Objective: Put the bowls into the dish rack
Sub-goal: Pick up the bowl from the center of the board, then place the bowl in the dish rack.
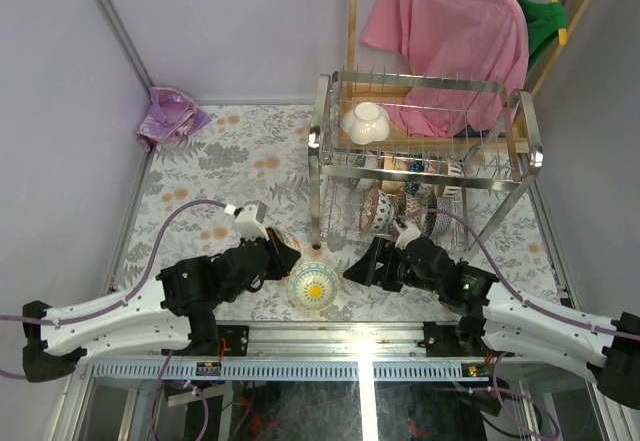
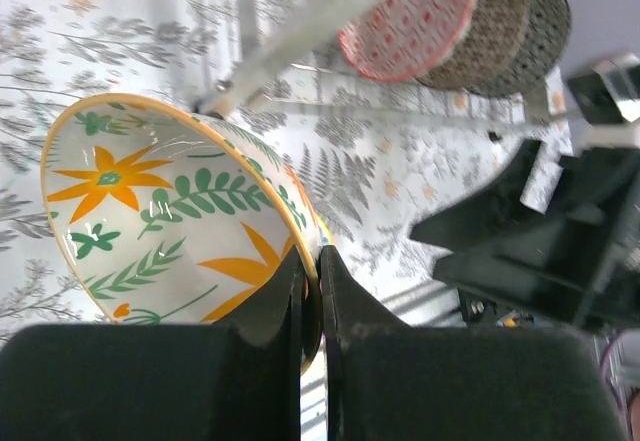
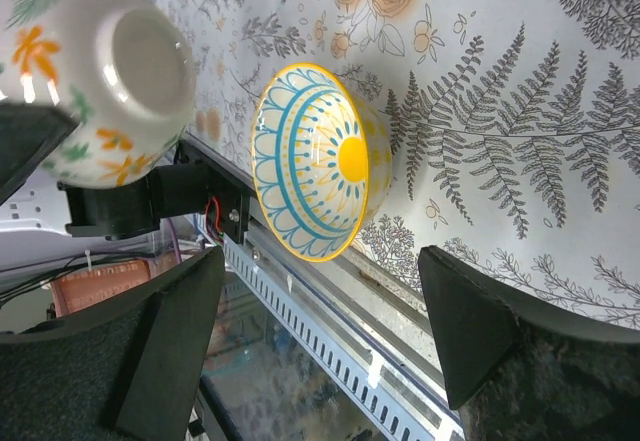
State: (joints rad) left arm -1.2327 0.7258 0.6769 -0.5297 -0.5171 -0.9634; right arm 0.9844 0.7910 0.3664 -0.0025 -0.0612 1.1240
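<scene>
**Top external view: several bowls racked, one on the table, one pinched**

The dish rack (image 1: 430, 82) stands at the far right of the table (image 1: 220, 161), in front of both arms. Its upper tier holds one white bowl (image 1: 365, 122). On the lower tier, the left wrist view shows three patterned bowls (image 2: 410, 11) standing on edge in a row.

One blue-and-yellow bowl (image 1: 313, 287) sits upright on the table, just in front of the rack's near left post and between the two grippers.

One flowered bowl (image 2: 170, 201), orange and green, is tipped on its side. The left gripper (image 2: 310, 261) has its fingers pressed together on the rim.

The right gripper (image 3: 320, 261) has its fingers spread wide. It touches nothing and faces the blue-and-yellow bowl from the right.

Both arms reach low from their bases and meet near the table's middle.

One pink shirt (image 1: 450, 31) hangs behind the rack. One purple cloth (image 1: 170, 116) lies in the far left corner.
</scene>
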